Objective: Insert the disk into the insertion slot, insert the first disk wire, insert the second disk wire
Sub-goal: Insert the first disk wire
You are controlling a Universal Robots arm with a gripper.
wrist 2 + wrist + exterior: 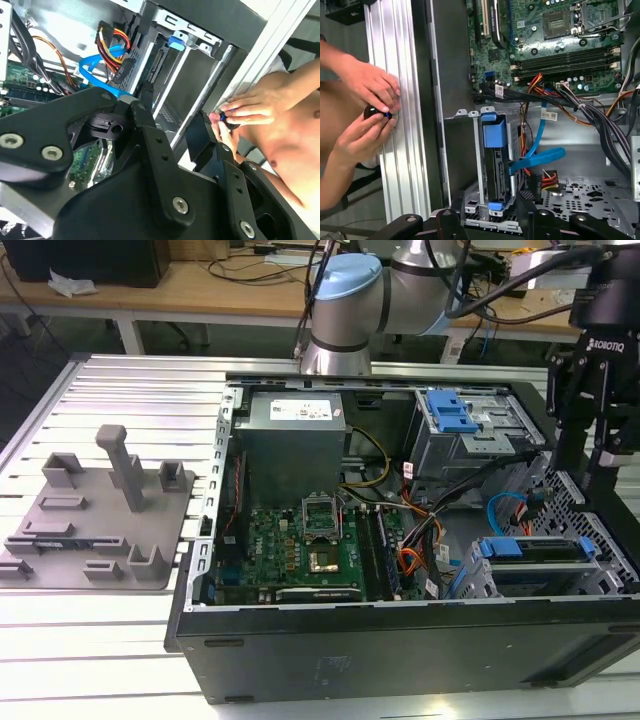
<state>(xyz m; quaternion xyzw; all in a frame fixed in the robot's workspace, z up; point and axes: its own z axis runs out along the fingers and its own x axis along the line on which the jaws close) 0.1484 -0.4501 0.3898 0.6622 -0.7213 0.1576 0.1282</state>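
The disk [530,549], silver in its blue carrier, sits inside the grey perforated insertion slot [470,582] at the case's front corner, on the exterior view's right. In the first wrist view the disk [495,160] stands on edge in the slot [471,197]. A flat blue wire [536,156] curves to the disk's side, and a connector with red, yellow and black wires [546,180] lies just beside it. Whether either is plugged in I cannot tell. My gripper [592,472] [172,107] [490,201] hovers just over the disk, open, with nothing between its fingers.
A person's hands [367,95] [257,106] hold a small black knob [372,111] on the aluminium rail beside the case. Inside the case are the motherboard [300,540], the power supply [295,430] and a blue-latched grey box [470,430]. A grey fixture plate [90,510] lies on the table at the exterior view's left.
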